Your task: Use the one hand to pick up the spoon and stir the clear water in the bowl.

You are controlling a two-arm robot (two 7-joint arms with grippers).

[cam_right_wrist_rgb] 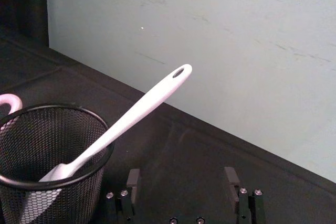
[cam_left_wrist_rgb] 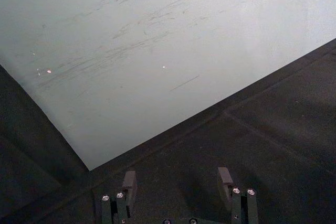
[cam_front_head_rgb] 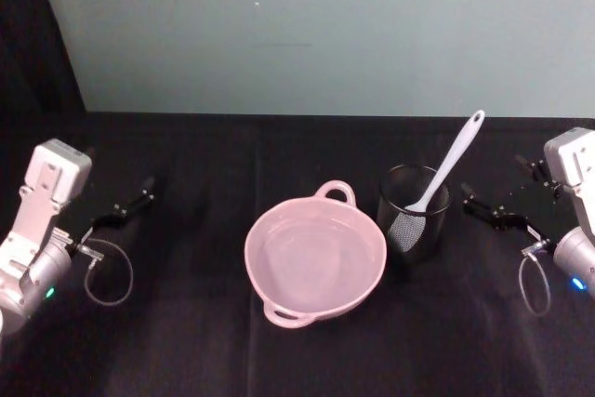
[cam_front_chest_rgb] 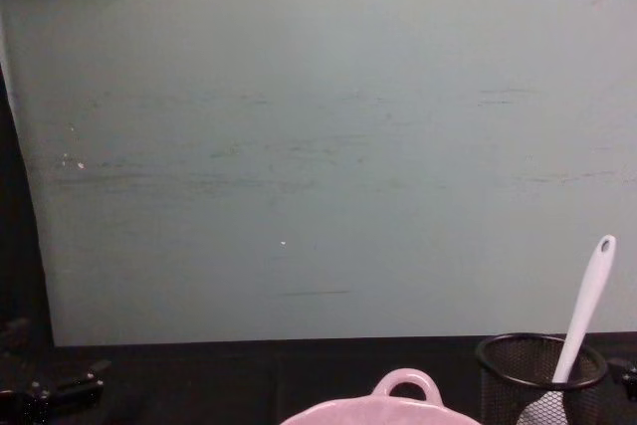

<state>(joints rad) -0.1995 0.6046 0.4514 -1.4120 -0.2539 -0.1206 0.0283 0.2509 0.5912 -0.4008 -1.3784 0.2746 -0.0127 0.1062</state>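
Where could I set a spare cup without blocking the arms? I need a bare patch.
Bare cloth lies between the left gripper and the bowl, and along the near edge in front of the bowl. It is crowded on the right: the mesh cup holding the spoon stands close beside the bowl, and the right gripper sits just beyond the cup.

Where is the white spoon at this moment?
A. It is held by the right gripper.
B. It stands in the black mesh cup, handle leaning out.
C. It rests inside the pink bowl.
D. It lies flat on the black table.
B: the spoon has its head down in the mesh cup, beside the bowl, and the right gripper is apart from it.
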